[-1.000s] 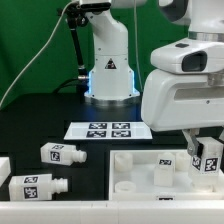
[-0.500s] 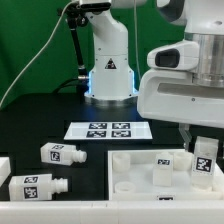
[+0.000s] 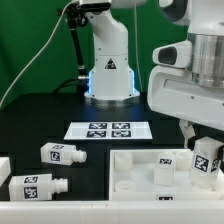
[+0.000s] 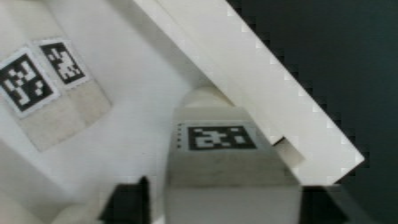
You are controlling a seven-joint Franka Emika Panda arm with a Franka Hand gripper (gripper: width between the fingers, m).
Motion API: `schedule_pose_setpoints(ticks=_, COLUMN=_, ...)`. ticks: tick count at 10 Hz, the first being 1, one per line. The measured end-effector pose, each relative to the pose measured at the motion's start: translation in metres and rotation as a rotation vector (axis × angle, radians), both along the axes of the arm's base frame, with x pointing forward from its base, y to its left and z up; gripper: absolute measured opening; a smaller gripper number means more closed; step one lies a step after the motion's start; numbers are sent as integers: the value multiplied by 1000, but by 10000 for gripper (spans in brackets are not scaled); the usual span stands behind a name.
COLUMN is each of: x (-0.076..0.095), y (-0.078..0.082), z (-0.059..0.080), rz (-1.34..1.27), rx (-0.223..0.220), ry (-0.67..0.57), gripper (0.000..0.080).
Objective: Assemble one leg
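Note:
My gripper (image 3: 205,148) is shut on a white leg (image 3: 207,160) with a black-and-white tag. It holds the leg upright at the corner of the large flat white panel (image 3: 135,172) on the exterior view's right. In the wrist view the leg (image 4: 222,150) fills the space between the two dark fingers (image 4: 132,202), and my gripper (image 4: 226,208) grips its sides. The panel's raised rim (image 4: 249,70) runs right beside the leg. Whether the leg's stub end touches the panel is hidden.
Two loose legs (image 3: 62,153) (image 3: 40,185) lie on the black table at the exterior view's left, with part of another (image 3: 4,165) at the edge. The marker board (image 3: 108,129) lies behind the panel. The arm's base (image 3: 108,75) stands at the back.
The arm's wrist has turned a lot in place. The held leg stays at the panel's corner.

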State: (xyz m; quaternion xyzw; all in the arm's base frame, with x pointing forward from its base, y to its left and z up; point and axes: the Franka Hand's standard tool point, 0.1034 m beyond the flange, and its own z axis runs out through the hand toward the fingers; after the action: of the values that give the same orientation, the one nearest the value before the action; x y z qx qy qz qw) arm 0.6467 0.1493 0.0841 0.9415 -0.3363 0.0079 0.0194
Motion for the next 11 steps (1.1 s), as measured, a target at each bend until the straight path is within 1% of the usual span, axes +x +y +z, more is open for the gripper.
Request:
schedule_pose_setpoints(ticks=1, x=1, y=0, z=1, rz=91, rx=-3, ry=-1, gripper=497)
schedule_pose_setpoints(ticks=2, x=2, y=1, z=1, rz=202, rx=-4, ry=-3, gripper=613)
schedule_pose_setpoints(ticks=3, x=2, y=0, z=1, rz=261, rx=-5, ry=0, gripper=643)
schedule_pose_setpoints(ticks=4, x=2, y=0, z=1, rz=301, rx=-5, ry=2, gripper=648)
schedule_pose_setpoints(ticks=6, x=2, y=0, z=1, rz=471, rx=-6, ry=10, gripper=649)
schedule_pose_setpoints(ticks=8, x=3, y=1, z=3, rz=742, rx=-26, ry=21, gripper=649)
schedule_pose_setpoints(ticks=9, x=3, y=2, z=3, rz=874, rx=-28, ry=27, gripper=649)
schedule_pose_setpoints(ticks=11, x=2, y=6, z=3, rz=1058, rx=-25, ry=37, gripper=649)
